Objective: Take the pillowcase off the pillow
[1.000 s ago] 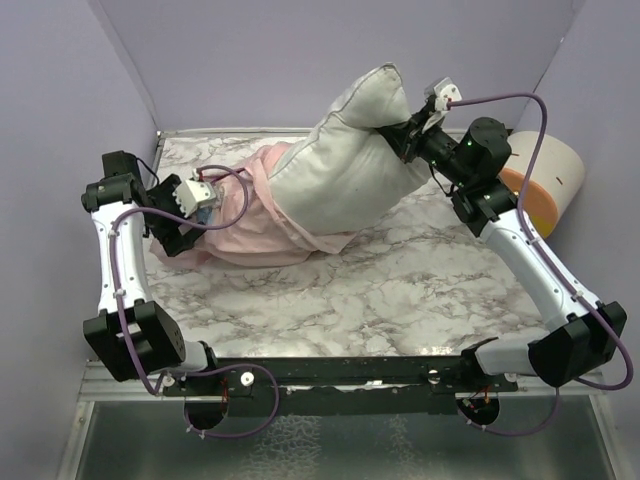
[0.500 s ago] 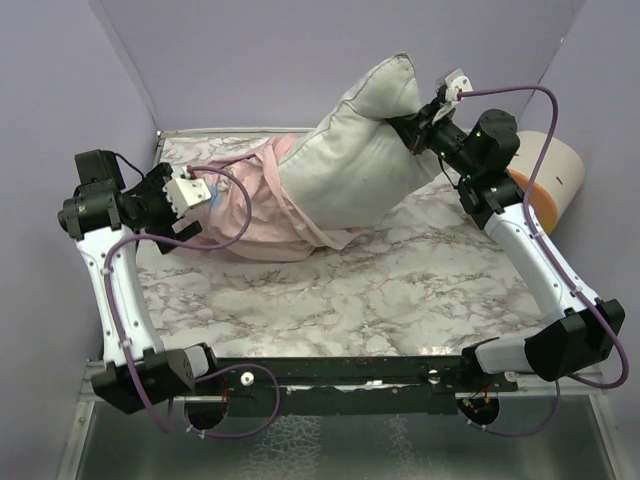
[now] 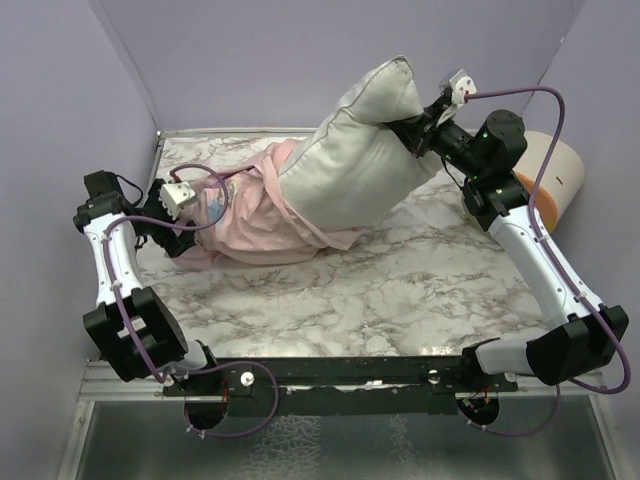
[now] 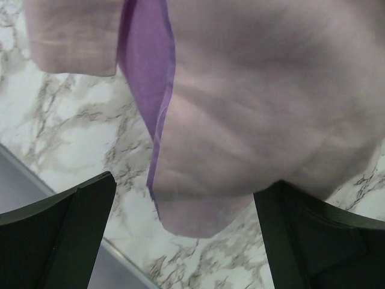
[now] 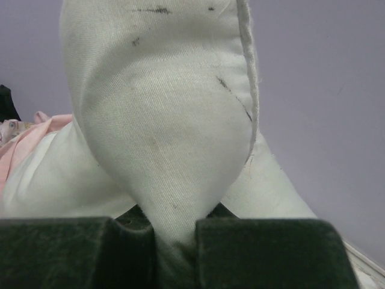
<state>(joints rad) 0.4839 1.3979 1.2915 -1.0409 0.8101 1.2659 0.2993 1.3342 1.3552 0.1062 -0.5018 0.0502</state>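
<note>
The pillow (image 3: 350,170) is held raised by 1 corner in the tightly pinched right gripper (image 5: 175,236), its lower end inside the bunched pillowcase (image 3: 250,215). The wide-spread left gripper (image 4: 183,195), poised over that fabric, should be closed on cloth alone before pulling.

Left arm (image 3: 110,260) is folded with the elbow out to the left and the wrist low. The left tool (image 4: 186,186) points right, jaws spread wide, gripping nothing. Right arm (image 3: 530,250) reaches far back with the wrist raised; the right tool (image 5: 174,232) points left, fingers pinched tight on the pillow (image 5: 162,120).
</note>
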